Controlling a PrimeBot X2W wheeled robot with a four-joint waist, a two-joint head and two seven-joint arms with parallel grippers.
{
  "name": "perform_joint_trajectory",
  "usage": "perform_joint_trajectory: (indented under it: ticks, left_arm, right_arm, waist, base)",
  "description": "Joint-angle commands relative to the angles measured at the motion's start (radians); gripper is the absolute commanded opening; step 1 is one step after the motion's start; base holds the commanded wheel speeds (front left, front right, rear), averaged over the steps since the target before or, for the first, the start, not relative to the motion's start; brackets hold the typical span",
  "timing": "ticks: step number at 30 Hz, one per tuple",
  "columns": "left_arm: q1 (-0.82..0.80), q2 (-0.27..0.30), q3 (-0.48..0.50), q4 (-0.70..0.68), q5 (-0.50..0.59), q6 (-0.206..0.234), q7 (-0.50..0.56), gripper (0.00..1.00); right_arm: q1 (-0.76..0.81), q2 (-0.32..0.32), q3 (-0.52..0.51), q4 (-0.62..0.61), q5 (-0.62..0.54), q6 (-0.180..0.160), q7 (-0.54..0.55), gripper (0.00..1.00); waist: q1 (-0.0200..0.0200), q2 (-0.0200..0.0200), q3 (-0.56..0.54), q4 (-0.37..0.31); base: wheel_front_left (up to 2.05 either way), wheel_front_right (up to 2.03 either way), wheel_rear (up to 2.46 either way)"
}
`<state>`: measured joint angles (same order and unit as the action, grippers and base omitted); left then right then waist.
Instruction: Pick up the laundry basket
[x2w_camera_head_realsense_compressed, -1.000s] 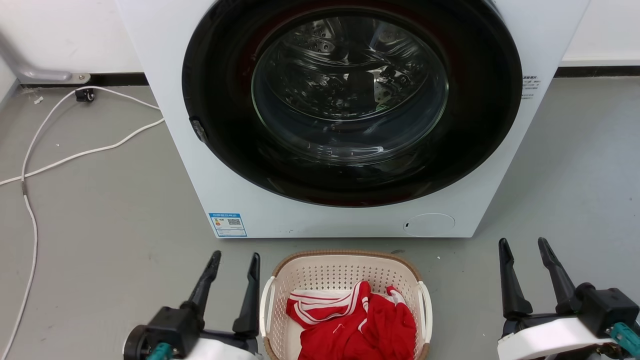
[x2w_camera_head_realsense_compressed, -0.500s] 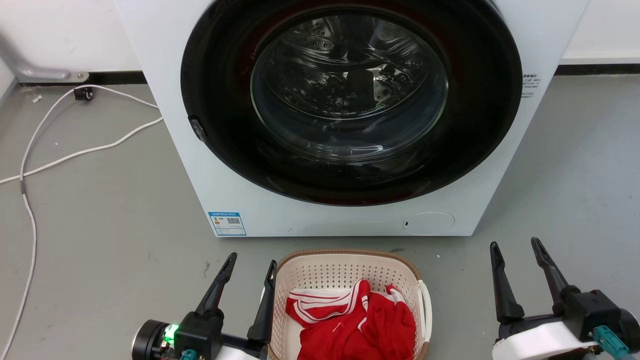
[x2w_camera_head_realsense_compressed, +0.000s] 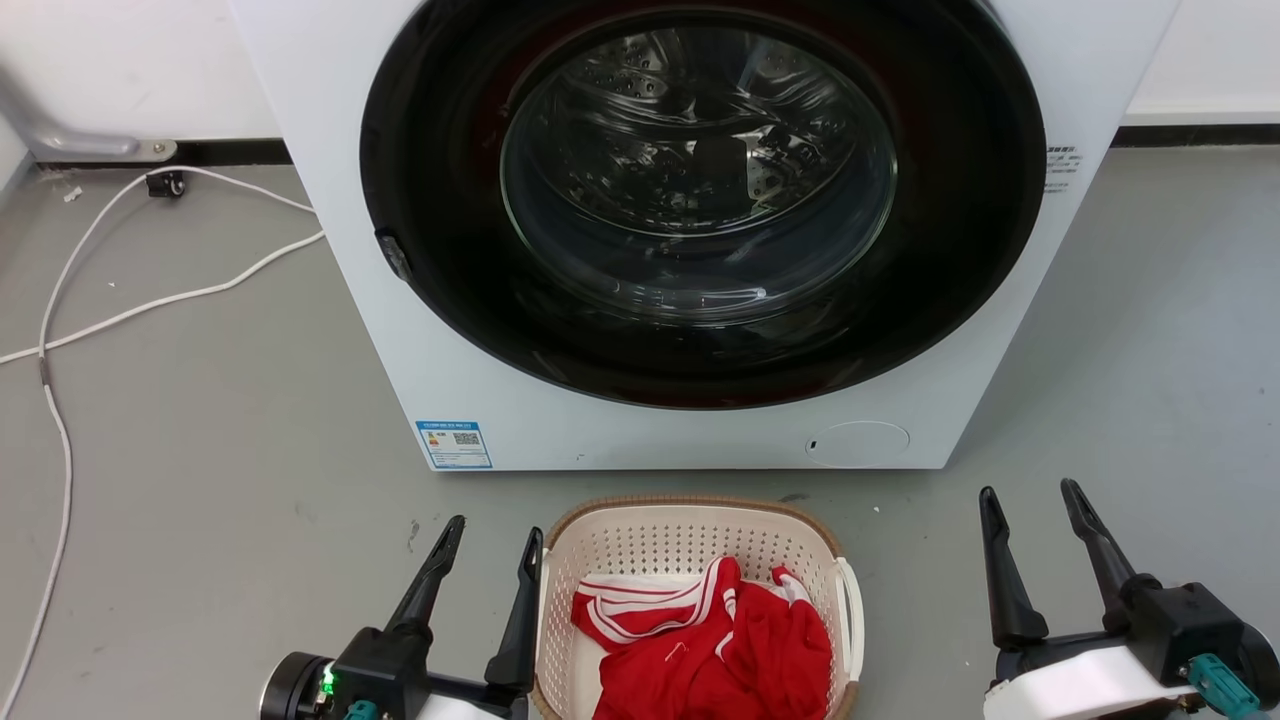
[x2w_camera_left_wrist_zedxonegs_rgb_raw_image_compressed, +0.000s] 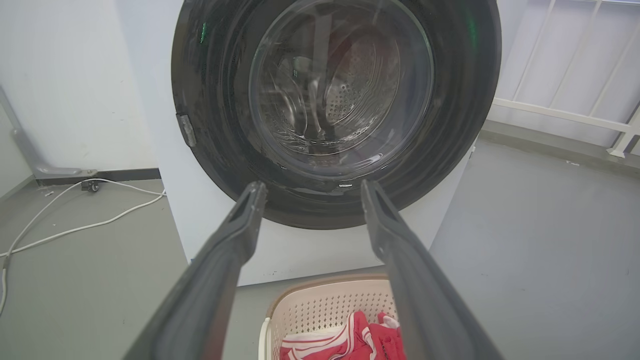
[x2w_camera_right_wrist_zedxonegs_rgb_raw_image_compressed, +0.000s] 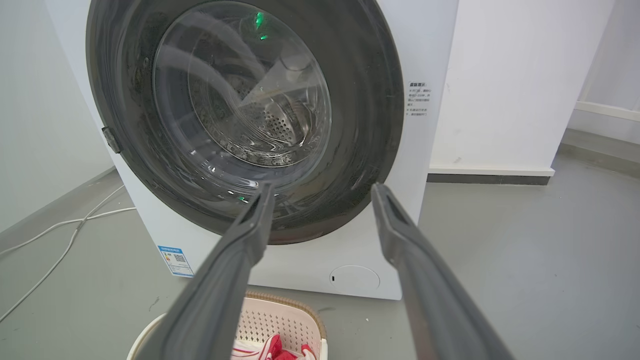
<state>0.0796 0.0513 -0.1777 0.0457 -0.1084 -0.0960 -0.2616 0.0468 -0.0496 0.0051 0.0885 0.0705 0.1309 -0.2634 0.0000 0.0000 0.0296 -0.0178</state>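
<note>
Grey floor (x2w_camera_head_realsense_compressed: 200, 420) by washing machine (x2w_camera_head_realsense_compressed: 640, 440): laundry basket (x2w_camera_head_realsense_compressed: 680, 545) just beside spread left gripper (x2w_camera_head_realsense_compressed: 497, 527), well apart from spread right gripper (x2w_camera_head_realsense_compressed: 1029, 489).

The laundry basket (x2w_camera_head_realsense_compressed: 690, 545), just in front of the washing machine (x2w_camera_head_realsense_compressed: 330, 250), has cream walls dotted with rows of small holes, a brown woven-look rim and white handles, and the garment (x2w_camera_head_realsense_compressed: 720, 650) in it is bright red with white stripes. The washing machine is white, with a glossy black door ring around clear glass and a silvery perforated drum, and it has a blue-and-white label (x2w_camera_head_realsense_compressed: 455, 446) low on its front. The floor (x2w_camera_head_realsense_compressed: 200, 450) around the machine is plain grey and the cable (x2w_camera_head_realsense_compressed: 150, 305) to its left is white, while the left end effector (x2w_camera_head_realsense_compressed: 496, 527) and right end effector (x2w_camera_head_realsense_compressed: 1029, 489) in front of it have black fingers and teal fittings.
</note>
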Motion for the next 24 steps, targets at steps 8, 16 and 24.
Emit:
perform_joint_trajectory:
  ticks: [8,16,24]
  left_arm:
    - [-0.037,-0.001,0.015,0.01,-0.013,-0.002,-0.005,1.0]
    - [-0.162,0.01,0.052,0.082,0.002,-0.019,-0.004,1.0]
    - [-0.353,0.067,0.07,0.225,-0.025,-0.032,-0.004,1.0]
  right_arm:
    - [-0.04,-0.001,0.008,0.009,0.05,0.0,-0.002,1.0]
    - [-0.171,-0.001,0.018,0.061,0.026,0.0,0.017,1.0]
    - [-0.359,-0.001,0.036,0.166,0.021,0.0,0.053,1.0]
  waist:
    - [0.0,0.0,0.078,-0.002]
    - [0.0,0.0,0.261,-0.018]
    - [0.0,0.0,0.457,-0.035]
  base:
    - [0.0,0.0,0.0]
    - [0.0,0.0,0.0]
    - [0.0,0.0,0.0]
